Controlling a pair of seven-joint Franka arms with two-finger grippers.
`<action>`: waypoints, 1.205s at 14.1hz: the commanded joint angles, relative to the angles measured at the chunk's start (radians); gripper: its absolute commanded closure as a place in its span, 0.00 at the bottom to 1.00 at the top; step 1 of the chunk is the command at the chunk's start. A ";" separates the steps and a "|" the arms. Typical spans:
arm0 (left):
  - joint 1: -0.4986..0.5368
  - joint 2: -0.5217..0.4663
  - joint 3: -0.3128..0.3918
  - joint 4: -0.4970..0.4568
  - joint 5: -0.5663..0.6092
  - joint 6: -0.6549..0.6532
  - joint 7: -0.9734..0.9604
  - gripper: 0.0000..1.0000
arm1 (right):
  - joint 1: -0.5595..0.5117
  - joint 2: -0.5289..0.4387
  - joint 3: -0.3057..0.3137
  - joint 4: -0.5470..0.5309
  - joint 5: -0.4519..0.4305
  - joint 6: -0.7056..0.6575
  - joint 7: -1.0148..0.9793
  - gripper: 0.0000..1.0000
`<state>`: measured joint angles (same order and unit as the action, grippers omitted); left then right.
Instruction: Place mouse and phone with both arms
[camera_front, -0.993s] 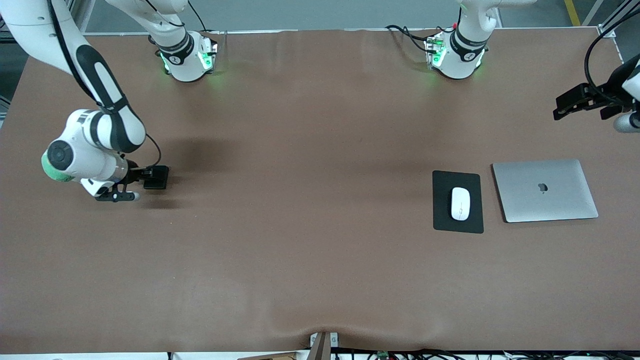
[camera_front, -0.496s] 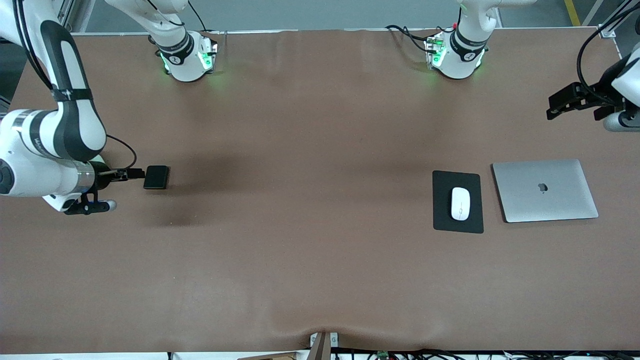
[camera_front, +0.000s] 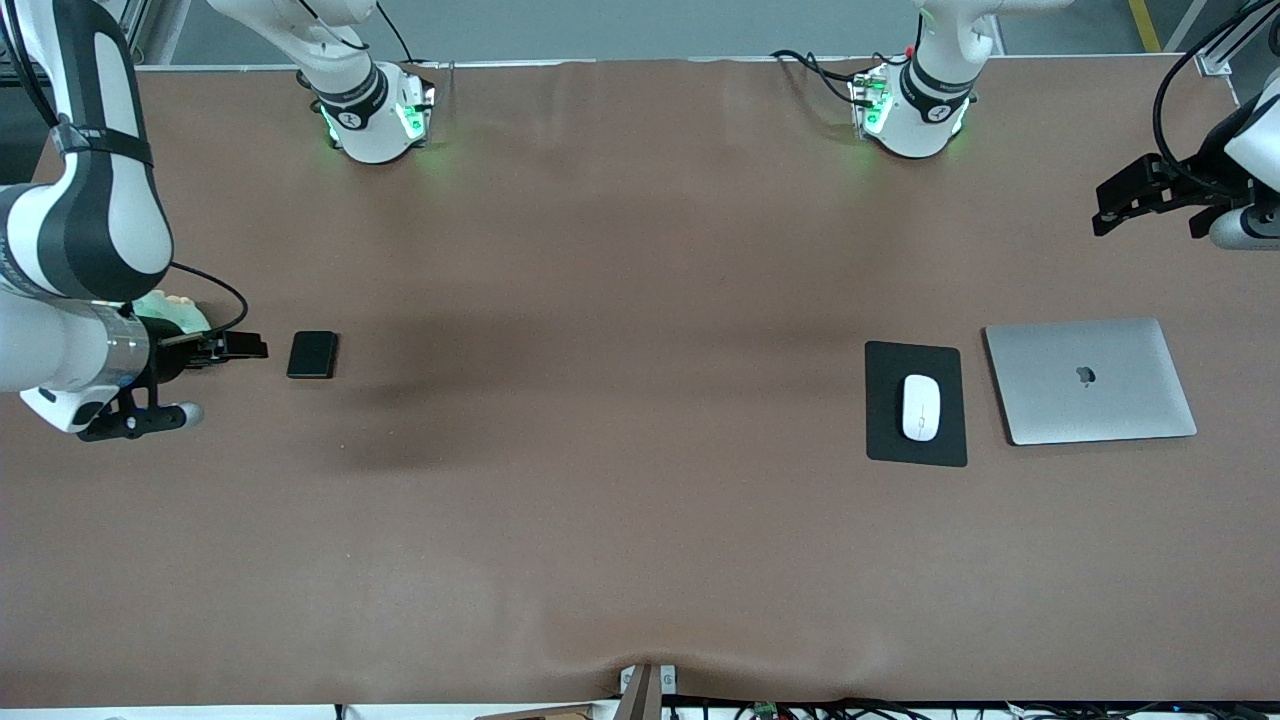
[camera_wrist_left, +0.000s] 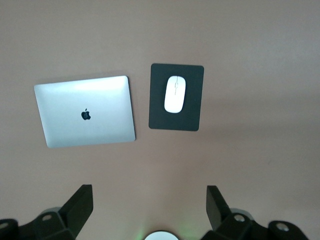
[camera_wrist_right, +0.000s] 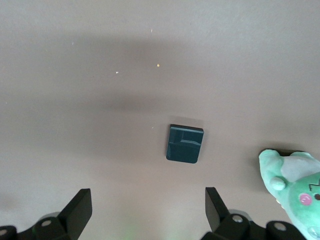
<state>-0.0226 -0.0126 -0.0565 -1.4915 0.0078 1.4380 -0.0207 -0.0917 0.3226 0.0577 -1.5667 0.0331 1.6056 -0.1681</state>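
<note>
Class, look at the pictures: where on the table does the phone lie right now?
In the front view the phone lies flat on the table toward the right arm's end, just clear of the open right tool. A green plush toy sits close by.

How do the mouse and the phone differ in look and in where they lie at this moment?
The mouse is white and oval; the phone is a black, nearly square slab. The mouse rests on a black mouse pad beside a closed silver laptop, toward the left arm's end; the phone lies on the bare table toward the right arm's end. Both lie flat, and neither is held.
</note>
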 joint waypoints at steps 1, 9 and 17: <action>0.007 0.013 -0.014 -0.007 0.001 0.021 -0.005 0.00 | 0.004 0.022 -0.001 0.133 -0.007 -0.074 -0.004 0.00; 0.015 0.013 -0.025 0.008 -0.008 0.015 -0.041 0.00 | 0.009 -0.010 0.002 0.336 0.020 -0.164 -0.004 0.00; 0.007 0.010 -0.031 0.008 -0.003 -0.007 -0.053 0.00 | 0.064 -0.143 -0.007 0.373 -0.024 -0.329 0.002 0.00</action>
<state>-0.0227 0.0090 -0.0759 -1.4878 0.0077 1.4476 -0.0596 -0.0505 0.2252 0.0588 -1.1877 0.0466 1.3352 -0.1682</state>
